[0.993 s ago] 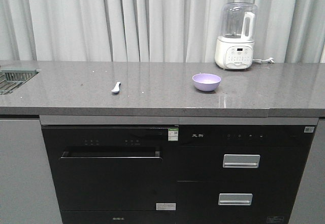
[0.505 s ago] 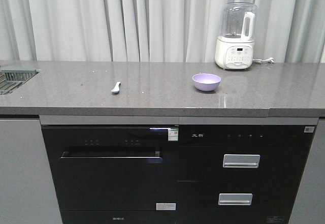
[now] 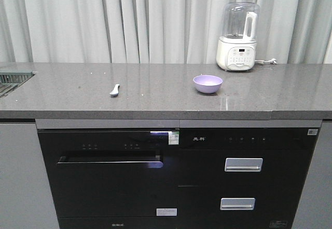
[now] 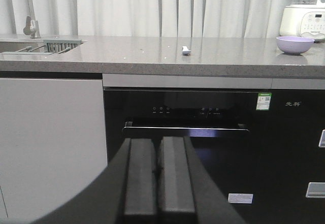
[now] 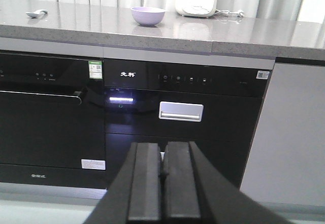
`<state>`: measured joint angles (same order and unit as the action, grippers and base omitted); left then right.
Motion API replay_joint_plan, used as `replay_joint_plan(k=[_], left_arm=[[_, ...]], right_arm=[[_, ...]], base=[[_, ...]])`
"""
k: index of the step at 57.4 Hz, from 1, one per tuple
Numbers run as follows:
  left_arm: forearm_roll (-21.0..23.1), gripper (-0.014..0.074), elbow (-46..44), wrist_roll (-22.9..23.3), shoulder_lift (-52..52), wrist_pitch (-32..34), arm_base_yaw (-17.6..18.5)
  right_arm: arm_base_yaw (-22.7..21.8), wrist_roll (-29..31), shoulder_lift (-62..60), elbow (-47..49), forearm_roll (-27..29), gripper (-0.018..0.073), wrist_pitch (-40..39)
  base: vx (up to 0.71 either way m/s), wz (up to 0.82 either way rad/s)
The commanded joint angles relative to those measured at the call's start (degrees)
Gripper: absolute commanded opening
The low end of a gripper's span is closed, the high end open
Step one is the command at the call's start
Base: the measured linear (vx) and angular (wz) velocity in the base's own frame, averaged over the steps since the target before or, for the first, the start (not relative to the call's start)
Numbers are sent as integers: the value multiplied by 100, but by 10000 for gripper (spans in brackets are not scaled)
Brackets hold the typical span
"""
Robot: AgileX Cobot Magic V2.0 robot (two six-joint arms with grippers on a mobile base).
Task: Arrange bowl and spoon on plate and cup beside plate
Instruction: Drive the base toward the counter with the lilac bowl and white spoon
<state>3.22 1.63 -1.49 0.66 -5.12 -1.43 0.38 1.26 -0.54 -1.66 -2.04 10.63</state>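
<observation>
**Asker:** So, where do your two tools stand at this moment?

**Me:** Both hang low in front of the cabinets, below the table's edge. My left tool [image 4: 158, 148] is clenched, its two pads pressed flat together with nothing between them. It faces the black dishwasher [image 4: 185, 132]. My right tool [image 5: 163, 150] is clenched the same way and grasps nothing. It faces the upper drawer [image 5: 181, 110] with the silver handle.

**Asker:** And the bowl?

**Me:** The lavender bowl [image 3: 207, 83] stands upright on the grey table [image 3: 155, 103], right of the middle. Behind it and a little to its right is a white appliance [image 3: 238, 37] with a clear jar on top, set back near the curtains [image 3: 129, 21]. Bowl and appliance are near each other but apart. Neither tool touches the bowl, which is well above them and further back.

**Asker:** What about the spoon?

**Me:** The pale spoon [image 3: 114, 90] lies flat on the same table, left of the middle and well apart from the bowl. Bare grey surface lies between the two. It is too small in my views for me to say which way up it lies.

**Asker:** Anything else on that table?

**Me:** At the far left end a sink [image 3: 13, 77] is let into the top, with a slatted rack in it. My left wrist view shows a metal tap [image 4: 31, 27] beside it. Under the table, a second drawer [image 3: 237, 203] sits below the first, to the right of the dishwasher. A small light glows at the top right corner of the dishwasher's front.
</observation>
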Motion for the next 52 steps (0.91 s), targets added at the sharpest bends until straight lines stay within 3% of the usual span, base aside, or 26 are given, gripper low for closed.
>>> replay_joint_plan(k=[1,52], left_arm=[[58,-6,105,10,80,459,22],[58,-6,105,10,80,459,22]], right_arm=[[7,17,-117,-102,-46,-9,-509],[7,16,-117,-102,-46,-9,-515]], base=[[4,-6],[11,0]])
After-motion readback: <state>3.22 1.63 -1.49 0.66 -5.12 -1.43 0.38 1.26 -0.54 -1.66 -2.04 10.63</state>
